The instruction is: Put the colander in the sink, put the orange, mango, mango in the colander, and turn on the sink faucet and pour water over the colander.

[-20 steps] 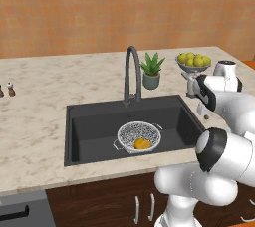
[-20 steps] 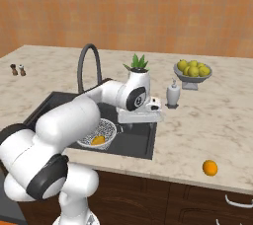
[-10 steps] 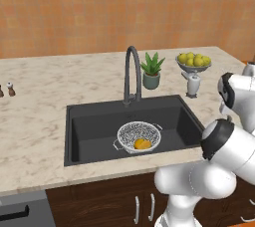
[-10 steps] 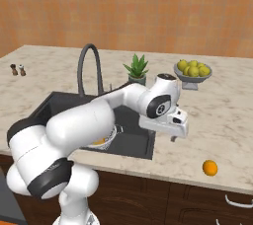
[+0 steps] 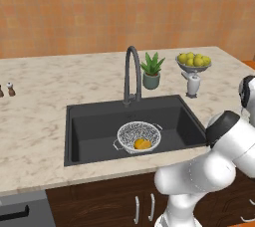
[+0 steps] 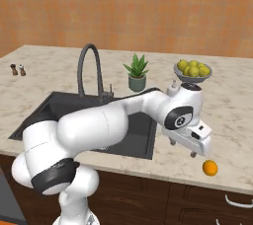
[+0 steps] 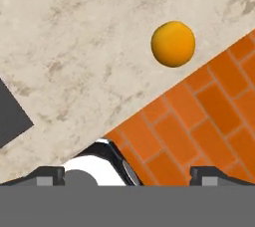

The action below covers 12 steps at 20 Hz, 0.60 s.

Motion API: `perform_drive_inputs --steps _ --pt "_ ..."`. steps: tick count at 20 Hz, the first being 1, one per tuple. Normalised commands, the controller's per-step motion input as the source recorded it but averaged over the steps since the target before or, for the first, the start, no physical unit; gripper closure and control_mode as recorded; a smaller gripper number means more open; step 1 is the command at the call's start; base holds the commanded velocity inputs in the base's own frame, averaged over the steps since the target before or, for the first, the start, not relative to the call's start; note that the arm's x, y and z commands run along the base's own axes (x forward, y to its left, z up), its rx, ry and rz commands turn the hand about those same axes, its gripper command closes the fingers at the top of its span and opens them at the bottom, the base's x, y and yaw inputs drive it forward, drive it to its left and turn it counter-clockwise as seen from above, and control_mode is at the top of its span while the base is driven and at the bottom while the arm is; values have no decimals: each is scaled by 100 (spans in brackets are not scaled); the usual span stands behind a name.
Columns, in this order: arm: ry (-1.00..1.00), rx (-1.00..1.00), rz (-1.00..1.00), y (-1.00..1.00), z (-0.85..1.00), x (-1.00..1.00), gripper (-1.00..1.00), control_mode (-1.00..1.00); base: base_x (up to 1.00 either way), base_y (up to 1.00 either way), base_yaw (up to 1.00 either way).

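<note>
Faucet [image 5: 132, 74]: stood behind sink [image 5: 89, 126], no stream that I saw.
Colander [image 5: 139, 137]: sat in sink, yellow-orange fruit [image 5: 142, 144] inside.
Gripper [image 6: 183, 149]: I held it above counter [image 6: 232, 110] right of sink, fingers apart, nothing between them.
Orange [image 6: 210, 168]: lay on counter near front edge, just right of gripper.

One orange [image 6: 210, 168], one colander [image 5: 139, 137] — seemingly two mangos [image 5: 142, 144] inside — two shakers [image 5: 6, 90].
</note>
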Motion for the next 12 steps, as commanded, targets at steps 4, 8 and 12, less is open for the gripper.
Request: perform_drive_inputs --steps 4,8,12 --pt "-4 0 -23 -48 -12 -3 -100 -100 0 0 0" --pt "-12 0 -16 -38 -20 0 -100 -100 0 0 0" --pt "-13 0 -11 -30 -28 1 -100 -100 0 0 0"
